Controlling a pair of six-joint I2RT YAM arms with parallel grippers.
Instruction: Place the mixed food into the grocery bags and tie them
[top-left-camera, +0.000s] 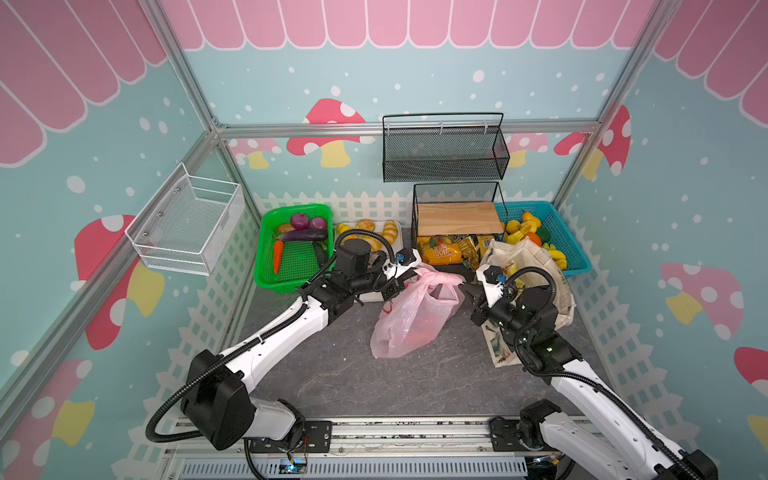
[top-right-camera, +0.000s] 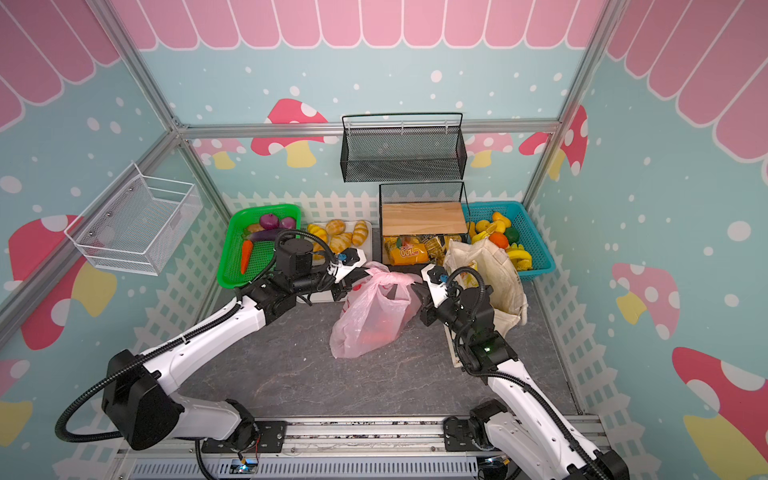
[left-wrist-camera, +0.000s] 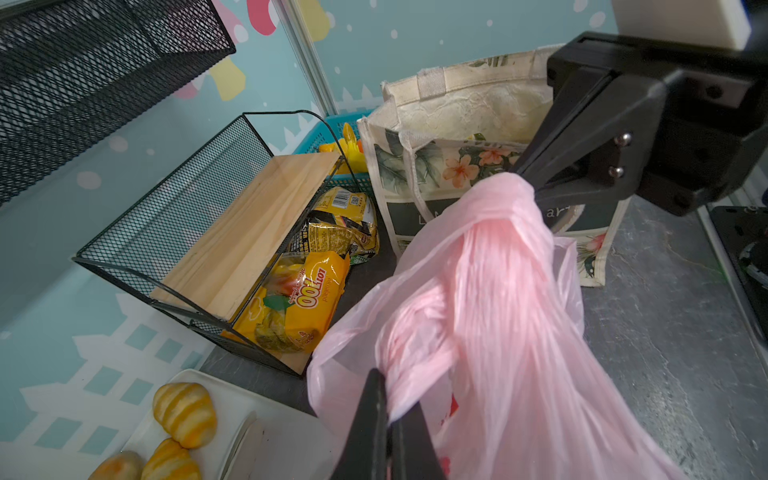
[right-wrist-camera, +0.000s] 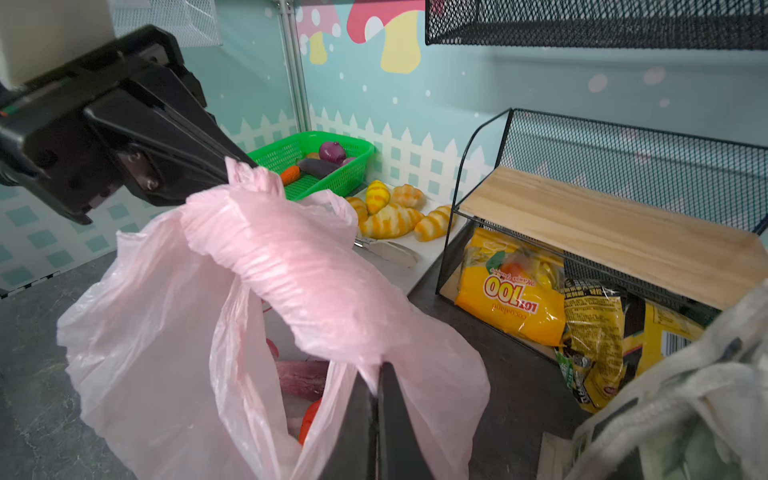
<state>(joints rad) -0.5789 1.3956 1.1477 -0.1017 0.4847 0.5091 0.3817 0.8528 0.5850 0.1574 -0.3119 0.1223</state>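
The pink plastic bag (top-left-camera: 409, 320) sits mid-table with red and purple food inside, its handles raised but not visibly knotted. The canvas tote (top-left-camera: 536, 266) stands just right of it, seemingly untied. My left gripper (top-left-camera: 411, 273) and right gripper (top-left-camera: 465, 286) reach in from either side, each clamped shut on a handle, tips facing.

The pink bag (top-left-camera: 409, 320) is thin, translucent plastic — crinkled, faintly shiny. The tote (left-wrist-camera: 469, 108) is matt woven cloth. The rack (left-wrist-camera: 174, 199) is black metal mesh around a smooth pale wooden shelf (left-wrist-camera: 249, 224); the table (top-left-camera: 374, 386) looks matt, stone-veined.
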